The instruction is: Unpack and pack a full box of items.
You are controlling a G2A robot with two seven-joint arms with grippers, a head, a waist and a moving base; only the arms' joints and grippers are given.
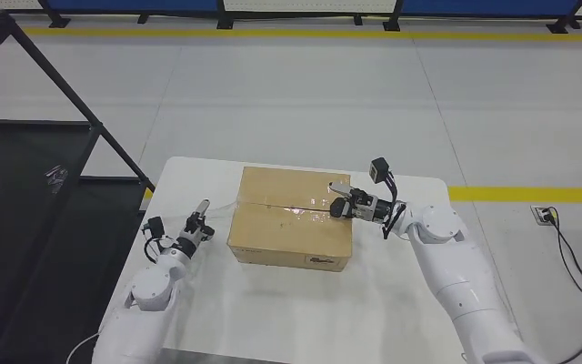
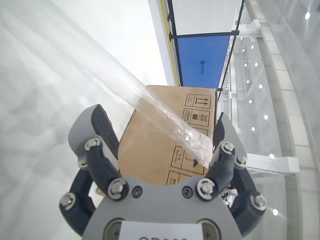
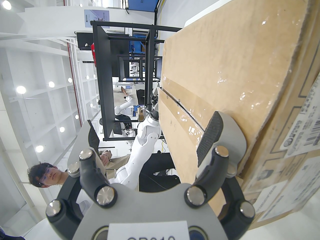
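While spread wide at the right end of the box (image 1: pixel 291 218), lays one finger of the right gripper (image 3: pixel 153 128) flat on top, just beside the taped seam (image 3: pixel 180 108); holds the other finger off the box. Seam lengthwise across the top, straight ahead, parted a crack. Beyond the box's left end, left gripper (image 2: pixel 160 121) likewise spread, a strip of clear tape (image 2: pixel 172 122) clinging to one fingertip. Box mid-table (image 1: pixel 391 300), flaps down. Probably next: peeling away tape with the left gripper.

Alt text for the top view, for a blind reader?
A closed cardboard box sits on a white table, with one arm at each end. The right claw is at the end of the top seam; the left claw is beside the opposite end.
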